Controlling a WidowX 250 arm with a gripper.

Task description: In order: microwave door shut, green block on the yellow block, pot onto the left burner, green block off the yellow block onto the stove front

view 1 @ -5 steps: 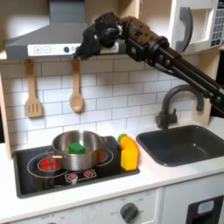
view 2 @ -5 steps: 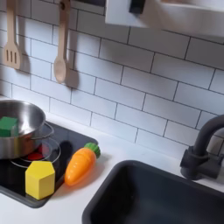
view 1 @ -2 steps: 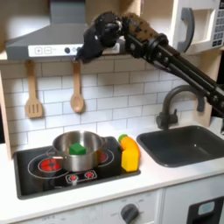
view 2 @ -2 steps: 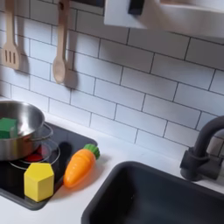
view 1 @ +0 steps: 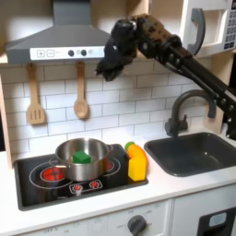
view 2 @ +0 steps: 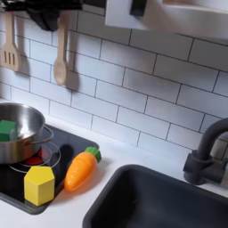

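Observation:
In the first exterior view, my gripper hangs high over the cooktop, in front of the tiled wall below the hood. Its dark fingers point down, and their gap is too blurred to read. Far beneath it sits the steel pot with the green block lying inside. The yellow block stands upright to the pot's right. The left burner glows beside the pot, and the stove front runs along the near edge. The microwave door looks flush at top right. The second exterior view shows the pot, the green block, the yellow block and the gripper.
A toy carrot lies behind the yellow block. A wooden spatula and spoon hang on the wall. To the first exterior view's right are the sink and dark faucet. The range hood juts out above.
The gripper has swung to the first exterior view's right and dropped from in front of the hood to the tiles. It now enters the second exterior view's top left. Pot and blocks are unmoved.

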